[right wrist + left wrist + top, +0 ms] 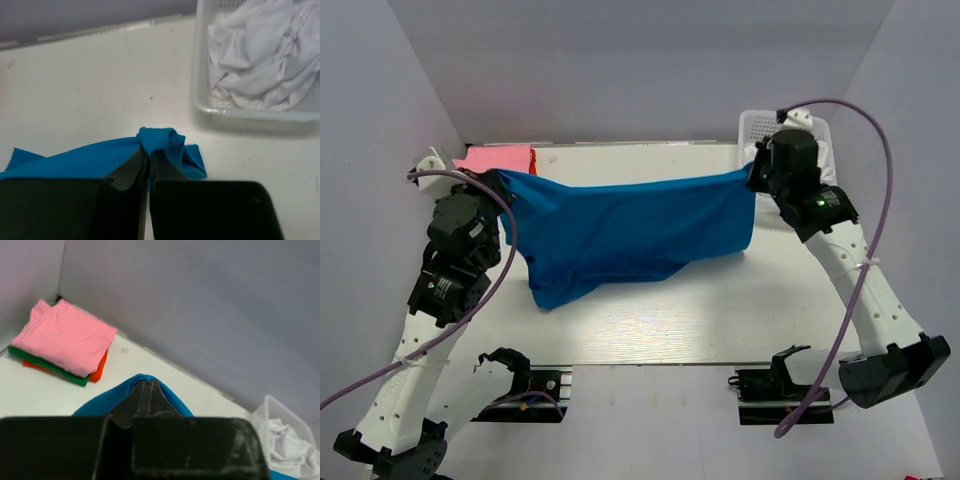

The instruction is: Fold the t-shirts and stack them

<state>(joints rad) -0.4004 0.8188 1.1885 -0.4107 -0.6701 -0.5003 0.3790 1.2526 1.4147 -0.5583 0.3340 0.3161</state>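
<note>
The bright blue t-shirt (620, 235) hangs stretched between both grippers above the table, its lower edge sagging to the table at the left. My left gripper (498, 183) is shut on its left corner; the left wrist view shows blue cloth (107, 397) wrapped round the closed fingertips (145, 385). My right gripper (755, 172) is shut on the right corner, with bunched cloth (162, 140) at its fingertips (149, 152). A folded stack with a pink shirt (65, 335) on top of green (45, 367) and orange-red (100, 367) shirts lies in the far left corner (498, 158).
A white plastic lattice basket (825, 135) stands at the far right corner, holding a crumpled white shirt (265, 55). Grey walls enclose the table on the left, back and right. The white table (650, 320) stretches toward the near edge.
</note>
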